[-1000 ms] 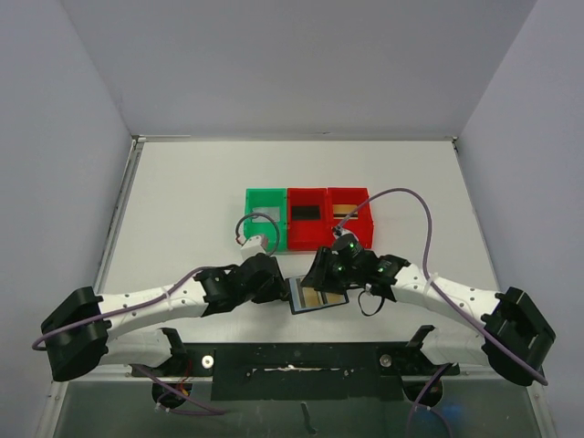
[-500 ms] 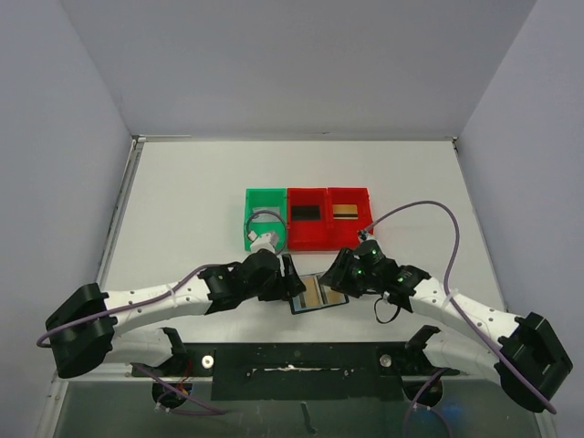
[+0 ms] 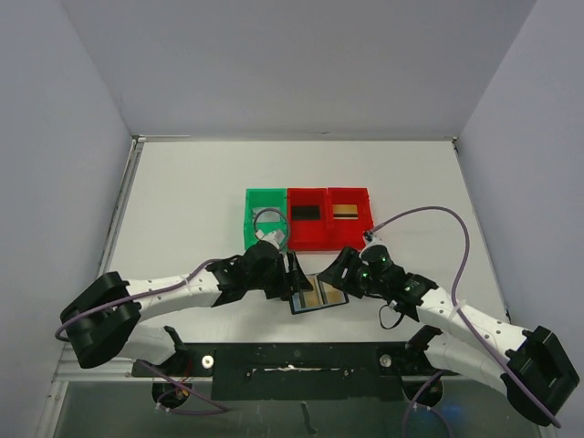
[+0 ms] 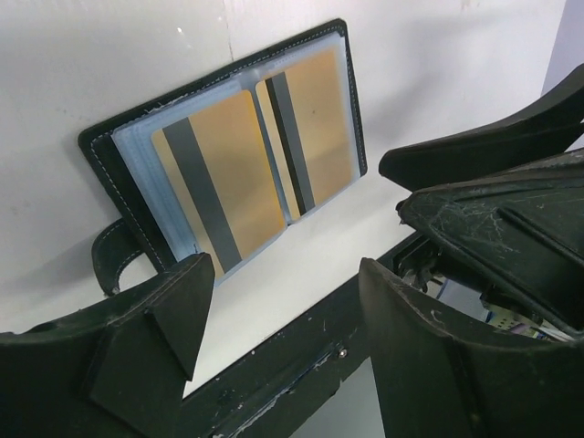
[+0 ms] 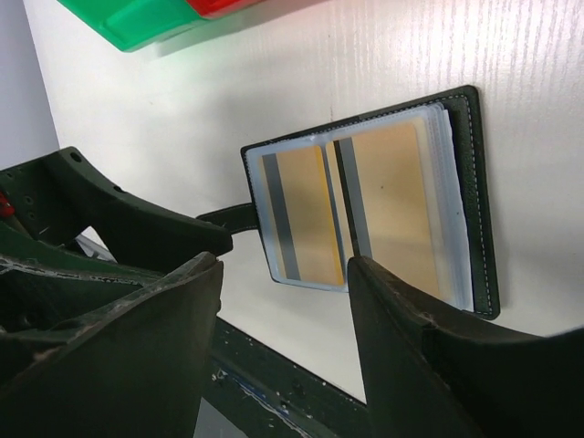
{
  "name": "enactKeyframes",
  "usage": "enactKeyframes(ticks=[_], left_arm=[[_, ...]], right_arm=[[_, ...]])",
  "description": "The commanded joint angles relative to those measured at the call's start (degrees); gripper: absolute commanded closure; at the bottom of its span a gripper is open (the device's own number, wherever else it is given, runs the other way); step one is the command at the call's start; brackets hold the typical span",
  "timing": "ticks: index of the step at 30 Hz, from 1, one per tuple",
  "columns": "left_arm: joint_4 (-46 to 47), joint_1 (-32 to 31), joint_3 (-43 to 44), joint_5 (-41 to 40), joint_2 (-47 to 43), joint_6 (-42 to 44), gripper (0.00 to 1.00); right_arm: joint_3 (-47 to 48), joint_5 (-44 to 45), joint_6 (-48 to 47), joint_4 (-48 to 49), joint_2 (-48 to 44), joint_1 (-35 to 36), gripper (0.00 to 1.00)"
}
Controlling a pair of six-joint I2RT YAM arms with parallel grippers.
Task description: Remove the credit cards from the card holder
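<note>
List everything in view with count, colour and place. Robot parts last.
card holder: 1, black, open flat on the table between the two grippers
sleeved gold cards: 2 showing, gold with a dark stripe, side by side in the holder's clear sleeves
black card: 1, black, in the middle bin
loose gold card: 1, gold, in the right bin
green bin: 1, green, left of the row, contents unclear
red bins: 2, red, middle and right
table: 1, white
left gripper: 1, black, open, empty
right gripper: 1, black, open, empty
</note>
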Motion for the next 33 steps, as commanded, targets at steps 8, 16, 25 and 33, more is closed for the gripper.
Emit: enactKeyframes(ticks=[8,16,25,33], left_arm=[[2.7,0.0,1.1,1.5,4.5,-0.2,0.43],[1.8,0.2,1.2,0.4,7.6,0.5,0.61],[-0.1,0.4,1.1,-1.1,7.6,0.7,0.68],[-0.1,0.4,0.4,-0.9,8.0,0.6,0.7]], right_arm=[[-0.8,-4.0,-1.0,5.5,2.5,-0.3,0.47],[3.3,-6.8,-3.9,6.7,10.5,-0.2,0.58],[6.3,-7.4,-5.9,6.4,17.1,-0.2,0.64],[6.1,-6.6,-7.1,4.3,21.3,0.0,0.66]])
